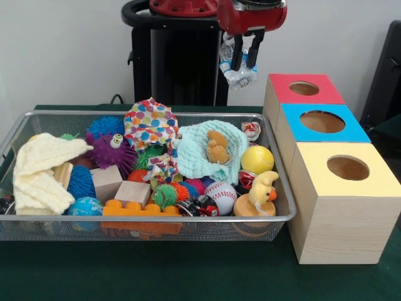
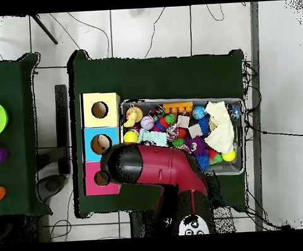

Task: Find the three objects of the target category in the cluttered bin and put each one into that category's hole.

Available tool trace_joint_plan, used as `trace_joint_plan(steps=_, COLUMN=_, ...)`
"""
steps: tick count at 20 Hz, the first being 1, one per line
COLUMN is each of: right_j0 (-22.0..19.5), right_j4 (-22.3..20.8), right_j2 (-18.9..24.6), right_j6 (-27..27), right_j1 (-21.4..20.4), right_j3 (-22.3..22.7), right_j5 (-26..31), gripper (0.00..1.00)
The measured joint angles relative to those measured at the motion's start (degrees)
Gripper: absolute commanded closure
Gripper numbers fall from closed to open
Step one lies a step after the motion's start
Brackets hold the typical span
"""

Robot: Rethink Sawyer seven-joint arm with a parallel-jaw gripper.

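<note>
Claw (image 1: pixel 245 61) clamped on a crinkled clear bottle (image 1: pixel 237 74), raised just left of the red-topped box (image 1: pixel 303 95), presumably for release into its hole (image 1: pixel 304 88). Wire bin (image 1: pixel 283 213) of mixed toys below on the green tabletop (image 1: pixel 188 276); wrapped pieces (image 1: pixel 251 130) remaining inside.

Robot lab (floor cables (image 2: pixel 143 36), pedestal)

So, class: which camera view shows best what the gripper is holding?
The front view. There the gripper hangs above the table beside the red-topped box, shut on a crumpled clear bottle seen side-on. In the overhead view the red arm covers the gripper and bottle, so neither shows.
</note>
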Motion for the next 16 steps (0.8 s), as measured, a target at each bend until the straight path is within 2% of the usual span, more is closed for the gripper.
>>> trace_joint_plan(steps=16, right_j0=2.2, right_j4=0.5, right_j2=-0.7, right_j6=3.7, right_j1=1.1, right_j3=0.0, right_j5=0.0, gripper=1.0)
